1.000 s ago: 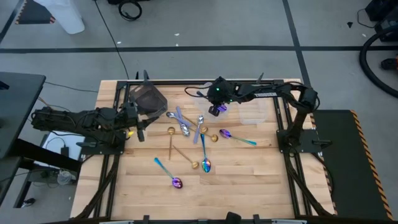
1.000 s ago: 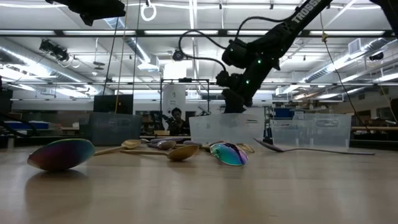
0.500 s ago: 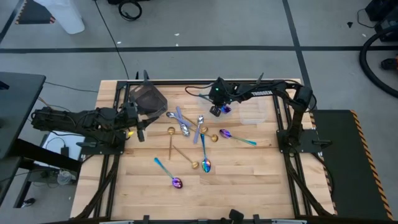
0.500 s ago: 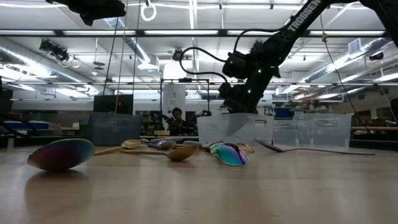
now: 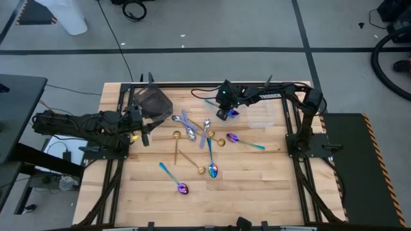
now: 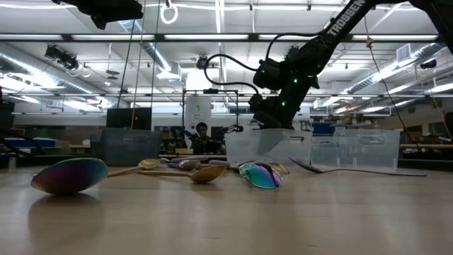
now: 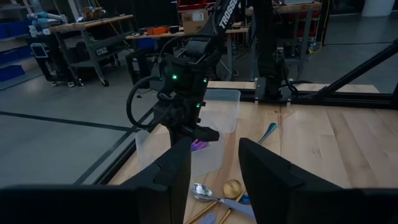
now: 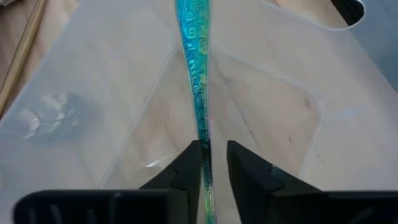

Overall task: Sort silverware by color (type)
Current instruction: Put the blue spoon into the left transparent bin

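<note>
Right pincer (image 8: 212, 163) low in clear tub (image 5: 260, 114) at tabletop's far right side, fingers slightly parted alongside teal handle of iridescent spoon (image 8: 194, 74), grip appearing to be loosening. Left pincer (image 7: 214, 165) waiting open near dark tub (image 5: 154, 101). Remaining spoons (image 5: 196, 144) lying scattered mid-tabletop (image 5: 257, 186); sorting judged barely begun, most still left.

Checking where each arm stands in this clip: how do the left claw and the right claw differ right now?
The right claw is low in the clear tub with a teal-handled spoon between its fingers; the left claw holds nothing. The right claw's fingers sit close beside the spoon handle, while the left claw's stand only partly open. The left claw waits at the table's left edge by the dark tub, away from the spoons. Both are dark two-finger claws.
</note>
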